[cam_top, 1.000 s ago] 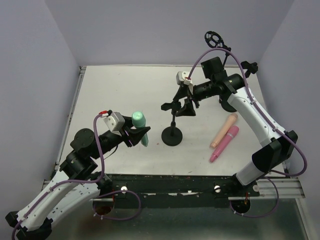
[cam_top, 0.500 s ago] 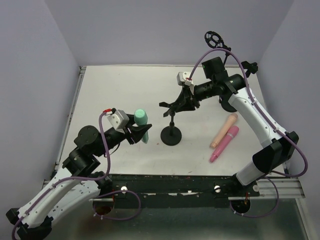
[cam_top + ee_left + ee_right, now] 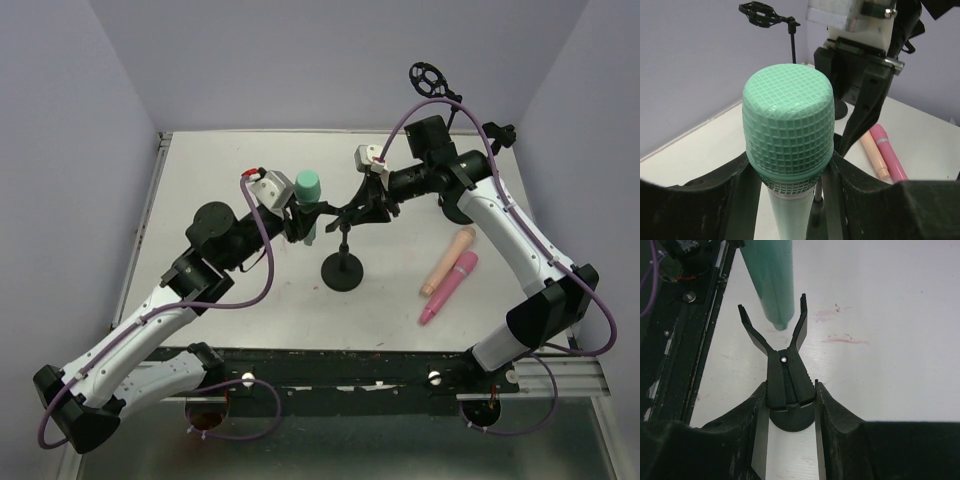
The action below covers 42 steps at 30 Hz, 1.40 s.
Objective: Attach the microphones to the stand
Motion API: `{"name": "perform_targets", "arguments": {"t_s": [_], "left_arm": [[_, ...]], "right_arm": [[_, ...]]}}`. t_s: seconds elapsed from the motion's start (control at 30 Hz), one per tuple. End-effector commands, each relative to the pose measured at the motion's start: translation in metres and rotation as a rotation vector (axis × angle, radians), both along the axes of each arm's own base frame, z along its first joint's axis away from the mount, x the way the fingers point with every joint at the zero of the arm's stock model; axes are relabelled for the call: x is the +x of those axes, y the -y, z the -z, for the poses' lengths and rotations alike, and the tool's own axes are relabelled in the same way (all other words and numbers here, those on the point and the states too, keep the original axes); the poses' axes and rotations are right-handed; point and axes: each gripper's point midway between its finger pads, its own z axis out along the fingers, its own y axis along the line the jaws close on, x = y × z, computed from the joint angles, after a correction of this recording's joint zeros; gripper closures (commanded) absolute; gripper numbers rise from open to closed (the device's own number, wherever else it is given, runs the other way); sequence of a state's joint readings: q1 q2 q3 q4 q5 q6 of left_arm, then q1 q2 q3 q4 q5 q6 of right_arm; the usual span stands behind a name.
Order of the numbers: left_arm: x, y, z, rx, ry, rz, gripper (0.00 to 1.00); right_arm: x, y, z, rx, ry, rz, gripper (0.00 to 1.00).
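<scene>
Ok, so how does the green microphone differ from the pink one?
The green microphone stands upright, gripped in the left tool; the pink microphone lies flat on the table. The green one's handle tip is at the stand's clip; the pink one lies away from it, beside the peach microphone. Both are slim with rounded heads.

Head of mint green microphone (image 3: 771,280) cut off at 12 o'clock, right wrist view. Top view: right gripper (image 3: 348,212) covers stand clip (image 3: 785,375).

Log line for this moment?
left tool: holds mint microphone at stand clip | right tool: grips stand clip | peach microphone, pink microphone: on table
</scene>
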State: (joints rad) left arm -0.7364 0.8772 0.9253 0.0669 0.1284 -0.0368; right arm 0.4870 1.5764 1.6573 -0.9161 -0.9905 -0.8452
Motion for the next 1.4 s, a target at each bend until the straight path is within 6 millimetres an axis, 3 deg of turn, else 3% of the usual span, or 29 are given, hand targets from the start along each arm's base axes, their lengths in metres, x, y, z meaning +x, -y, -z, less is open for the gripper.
{"name": "perform_targets", "arguments": {"t_s": [0.0,0.1,0.47,0.97,1.37], "left_arm": [[0.008,0.01,-0.047,-0.096,0.08,0.021,1.0],[0.01,0.021,-0.047,-0.116,0.057,0.065,1.0],[0.018,0.045,-0.015,-0.152,-0.056,0.134,1.0],[0.026,0.048,0.021,-0.146,-0.095,0.117,1.0],[0.018,0.041,0.007,-0.265,-0.041,0.132,1.0]], "right_arm": [[-0.013,0.002,0.003,0.005,-0.058,-0.016,0.84],[-0.014,0.001,0.003,0.009,-0.062,-0.022,0.84],[-0.016,0.001,0.006,0.021,-0.071,-0.03,0.85],[-0.018,0.0,0.004,0.027,-0.075,-0.035,0.85],[-0.015,-0.002,0.008,0.027,-0.1,-0.033,0.85]]}}
